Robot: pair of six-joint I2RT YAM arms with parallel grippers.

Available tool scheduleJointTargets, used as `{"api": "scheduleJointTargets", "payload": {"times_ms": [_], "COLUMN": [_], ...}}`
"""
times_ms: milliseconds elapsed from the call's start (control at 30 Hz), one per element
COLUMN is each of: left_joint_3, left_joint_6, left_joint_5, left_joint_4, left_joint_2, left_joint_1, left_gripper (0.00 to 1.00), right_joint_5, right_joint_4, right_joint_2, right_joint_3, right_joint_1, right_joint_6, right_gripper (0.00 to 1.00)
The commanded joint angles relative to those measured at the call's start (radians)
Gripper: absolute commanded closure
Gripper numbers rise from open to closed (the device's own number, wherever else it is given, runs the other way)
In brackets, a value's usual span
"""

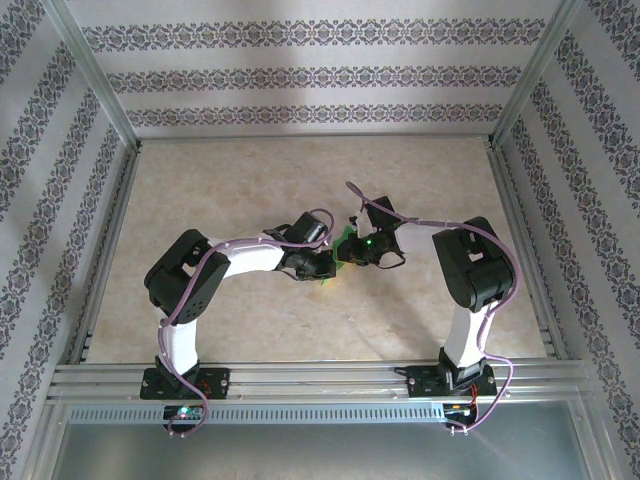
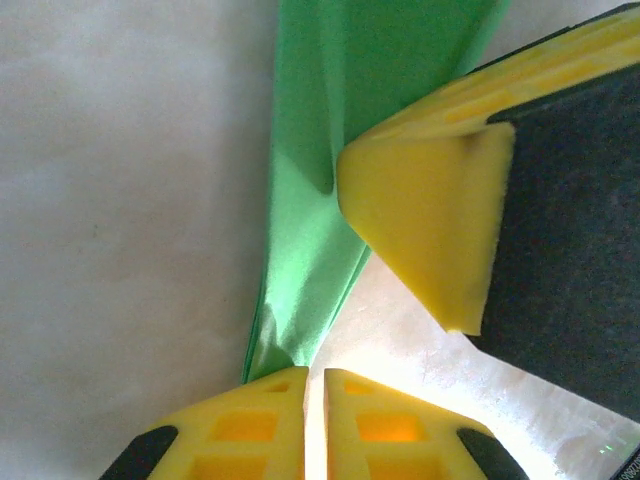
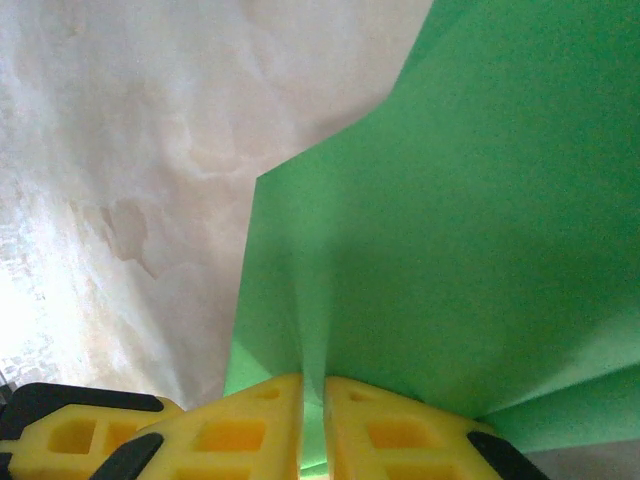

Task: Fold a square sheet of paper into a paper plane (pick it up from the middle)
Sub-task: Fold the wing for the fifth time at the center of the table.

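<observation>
— Grip check, leftmost first. How does the left gripper (image 2: 314, 385) stand?

— Clenched to a thin slit. The narrow end of the folded green paper (image 2: 320, 140) runs down under its left finger, so I read that as no pinch on that end.

— Which way does the paper go from there?

— Straight away from those fingertips, its long axis in line with the left gripper's reach. From above it sits over the middle of the table (image 1: 250, 180), between the two grippers. Whether it rests on the surface I cannot tell.

— And the right gripper (image 3: 313, 400)?

— Part open, over the broader part further along. It comes in across the axis from the right, and green shows in the gap between its tips.

— So which arm is nearer?

— Neither, both are at it. My judgement is that the next crease runs along that axis, so one gripper must anchor the paper while the other presses.
</observation>
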Motion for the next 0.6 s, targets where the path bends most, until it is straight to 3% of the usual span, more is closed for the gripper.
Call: {"api": "scheduleJointTargets", "payload": {"times_ms": [0, 233, 567], "left_joint_3": [0.01, -0.019, -0.125], "left_joint_6": [0.015, 0.01, -0.015], "left_joint_5": [-0.031, -0.038, 0.033], "left_joint_4": [-0.06, -0.049, 0.064], "left_joint_2": [0.015, 0.014, -0.008], "left_joint_1": [-0.008, -0.005, 0.03], "left_gripper": [0.88, 0.88, 0.87], "right_joint_5": [0.086, 0.091, 0.158], "right_joint_4": [-0.015, -0.026, -0.106], "right_joint_2": [0.063, 0.069, 0.084], "right_joint_3": [-0.006, -0.004, 0.019], "right_joint_1": [0.019, 0.019, 0.018], "right_joint_6": [-0.011, -0.011, 0.006], "right_gripper": [0.82, 0.82, 0.82]}}
